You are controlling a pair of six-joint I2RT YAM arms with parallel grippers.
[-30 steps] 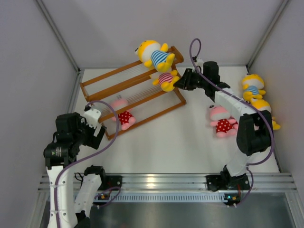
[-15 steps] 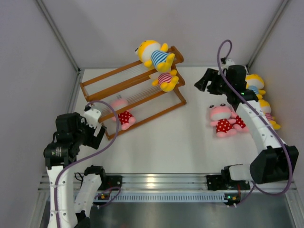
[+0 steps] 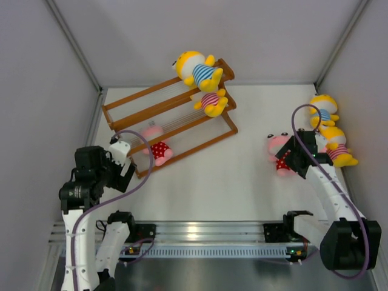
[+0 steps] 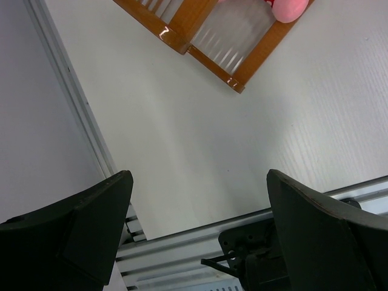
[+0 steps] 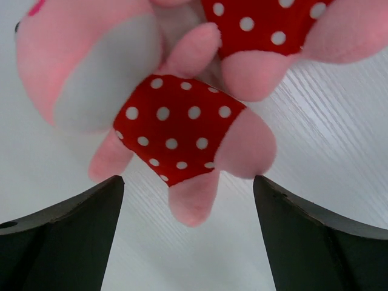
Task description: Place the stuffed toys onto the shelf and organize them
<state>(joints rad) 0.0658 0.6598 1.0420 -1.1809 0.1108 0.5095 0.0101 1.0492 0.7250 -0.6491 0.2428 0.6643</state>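
Observation:
The shelf (image 3: 130, 112) lies angled at the back left. It holds a yellow toy in a blue-white shirt (image 3: 195, 68), a yellow toy in a pink-white shirt (image 3: 211, 102) and a pink toy in red dots (image 3: 156, 147). Two pink red-dotted toys (image 3: 279, 147) lie on the table at the right. My right gripper (image 3: 295, 159) hovers open just above them. The right wrist view shows one pink toy (image 5: 176, 133) between and beyond the open gripper (image 5: 188, 236), with a second (image 5: 267, 24) behind it. My left gripper (image 3: 119, 168) is open and empty near the shelf's front corner (image 4: 212, 54).
Two yellow toys, one blue-striped (image 3: 321, 109) and one pink-striped (image 3: 336, 150), lie against the right wall. Grey walls close in the table on both sides. An aluminium rail (image 3: 206, 231) runs along the near edge and also shows in the left wrist view (image 4: 182, 239).
My right arm has swung from the shelf's right end back to the right and come down over the pink toys. The left arm has barely moved.

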